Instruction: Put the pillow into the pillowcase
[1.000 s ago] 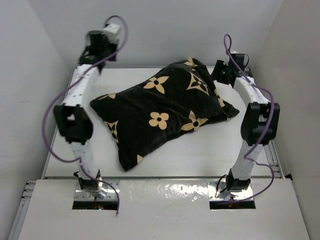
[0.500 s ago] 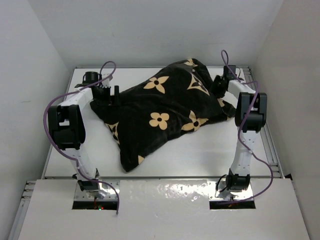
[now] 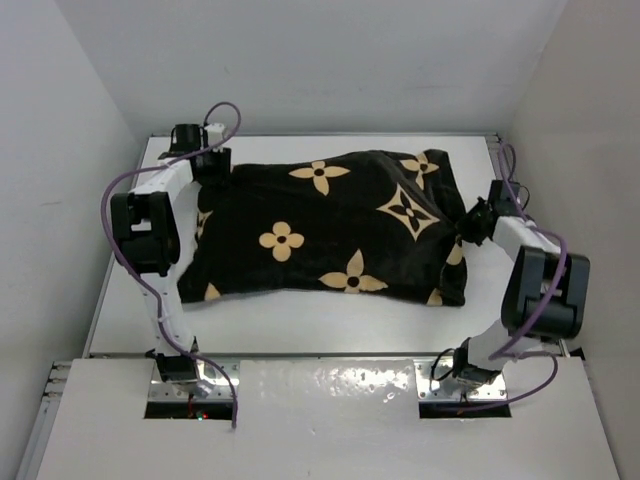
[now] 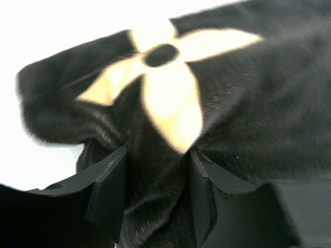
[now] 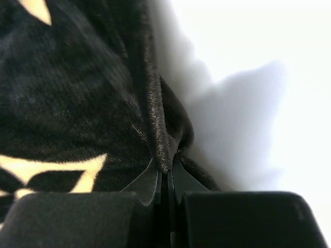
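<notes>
Left gripper (image 4: 158,170) and right gripper (image 5: 164,175) each clamp opposite ends of the case (image 3: 330,225), probably stretching it over the unseen pillow.

Velvety matt black pillowcase (image 3: 330,225) cloth, smooth white table (image 3: 330,320), matt black jaws

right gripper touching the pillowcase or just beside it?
Touching. The right wrist view shows the right gripper closed on a fold at the edge of the pillowcase, with the fabric pinched between its fingertips and no gap.
</notes>
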